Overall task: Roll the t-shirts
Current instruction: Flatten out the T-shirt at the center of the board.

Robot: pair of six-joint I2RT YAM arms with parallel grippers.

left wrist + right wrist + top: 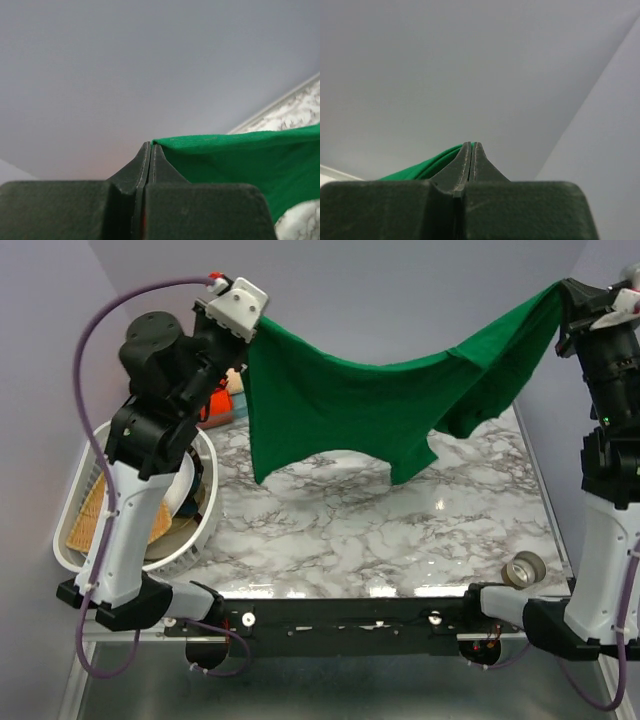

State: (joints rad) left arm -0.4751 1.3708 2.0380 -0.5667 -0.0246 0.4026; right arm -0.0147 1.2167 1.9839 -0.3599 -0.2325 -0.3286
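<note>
A dark green t-shirt (380,405) hangs spread in the air above the marble table (360,530), sagging in the middle. My left gripper (250,328) pinches its upper left corner and is shut on it; in the left wrist view the green t-shirt (240,155) runs off to the right from the left gripper (151,145). High at the right, the right gripper (562,295) is shut on the other corner. In the right wrist view the green t-shirt (425,167) trails left from the right gripper (472,145). An orange-red roll (222,400) peeks out behind the left arm.
A white basket (70,540) holding woven and dark items stands at the table's left edge beside the left arm. A small metal cup (526,568) lies at the front right corner. Grey walls close in the back and both sides.
</note>
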